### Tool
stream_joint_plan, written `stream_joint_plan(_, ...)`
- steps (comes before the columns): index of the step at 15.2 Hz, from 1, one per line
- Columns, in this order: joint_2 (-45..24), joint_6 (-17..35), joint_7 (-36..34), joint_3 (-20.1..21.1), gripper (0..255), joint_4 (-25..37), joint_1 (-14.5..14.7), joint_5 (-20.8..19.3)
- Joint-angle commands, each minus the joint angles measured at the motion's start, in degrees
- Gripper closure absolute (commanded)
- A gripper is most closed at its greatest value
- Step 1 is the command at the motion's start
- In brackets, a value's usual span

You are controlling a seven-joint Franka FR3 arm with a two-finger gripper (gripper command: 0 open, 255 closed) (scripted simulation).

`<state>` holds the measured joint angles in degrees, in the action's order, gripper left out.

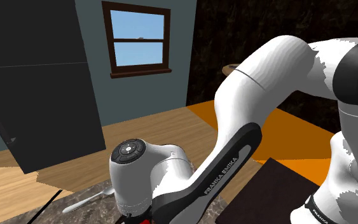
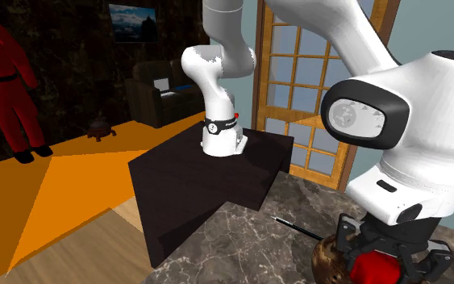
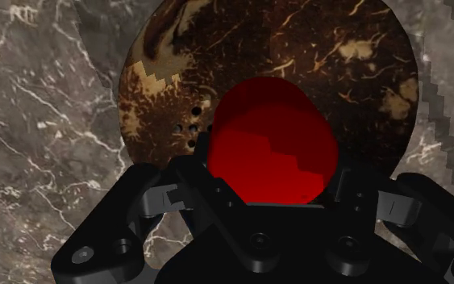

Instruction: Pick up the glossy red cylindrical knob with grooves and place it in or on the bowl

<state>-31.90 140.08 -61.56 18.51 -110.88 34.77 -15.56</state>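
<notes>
In the wrist view, a glossy red cylindrical knob (image 3: 273,149) sits clasped between the black fingers of my gripper (image 3: 269,176), which is shut on it. Directly beneath the knob lies a dark brown bowl (image 3: 297,48) with tan mottling, resting on the marble counter. The second exterior view shows the gripper (image 2: 376,270) low over the counter with the red knob (image 2: 375,266) in it, beside and partly over the brown bowl (image 2: 324,258). The knob's grooves are not visible.
The grey veined marble counter (image 3: 39,121) surrounds the bowl. A thin black stick (image 2: 297,228) lies on it near the bowl. A pale spoon (image 1: 87,200) lies near the counter's edge. The dark stand box (image 2: 201,181) rises behind.
</notes>
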Motion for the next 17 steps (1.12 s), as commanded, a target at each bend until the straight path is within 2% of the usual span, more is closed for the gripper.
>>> stream_joint_plan(1,-0.28,0.15,-0.02,-0.09,255,0.18,0.05,-0.10)
stream_joint_plan(6,-0.28,0.15,-0.02,-0.09,255,0.18,0.05,-0.10)
stream_joint_plan(7,-0.29,0.15,-0.02,-0.09,0,0.18,0.05,-0.10)
stream_joint_plan(12,-0.29,0.15,-0.02,-0.09,0,0.18,0.05,-0.11)
stream_joint_plan(17,4.99,-4.99,1.58,1.73,0,0.23,-1.25,2.39)
